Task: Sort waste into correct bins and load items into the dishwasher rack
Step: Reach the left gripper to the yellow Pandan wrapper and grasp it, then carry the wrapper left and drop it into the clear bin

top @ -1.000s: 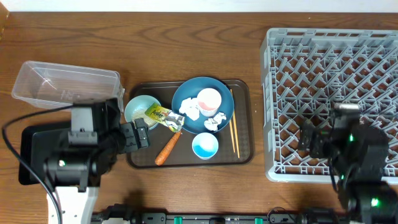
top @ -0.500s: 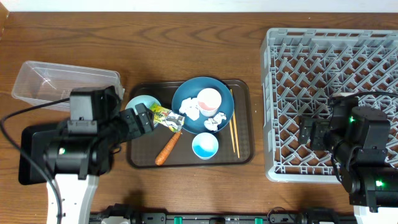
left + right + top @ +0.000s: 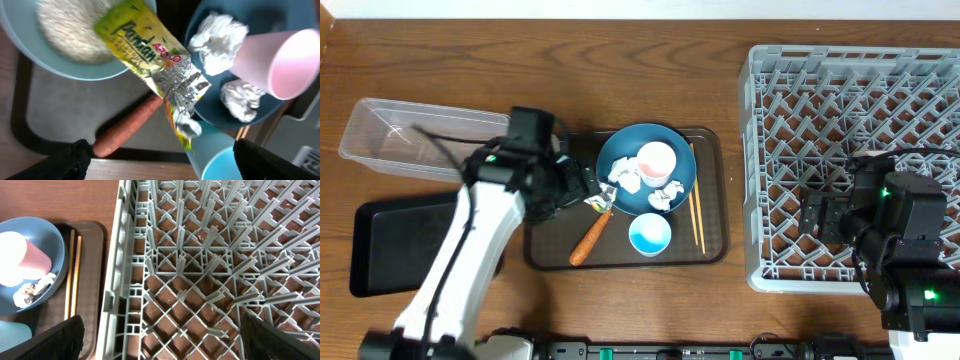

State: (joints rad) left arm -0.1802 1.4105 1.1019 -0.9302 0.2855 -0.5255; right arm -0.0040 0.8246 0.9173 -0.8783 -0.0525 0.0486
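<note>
A green-yellow wrapper (image 3: 150,65) lies between a light blue bowl of white rice (image 3: 65,35) and the dark blue plate (image 3: 620,150), on the brown tray. My left gripper (image 3: 578,186) is open just above the wrapper, its fingers wide apart (image 3: 165,165). An orange carrot (image 3: 590,237) lies below it. The plate holds two white tissue pieces (image 3: 217,37) and an upright pink cup (image 3: 656,160). A light blue cup (image 3: 650,235) and wooden chopsticks (image 3: 696,215) are on the tray. My right gripper (image 3: 165,340) is open and empty over the grey rack (image 3: 860,100).
The clear tub (image 3: 420,135) stands at the back left and the black tray (image 3: 390,245) in front of it. The brown serving tray (image 3: 710,250) sits mid-table, close to the rack's left wall. My left arm covers most of the rice bowl in the overhead view.
My left arm has swung from over the black tray to the right, over the brown tray, and the gripper now hangs over the wrapper. The right arm has barely moved.
</note>
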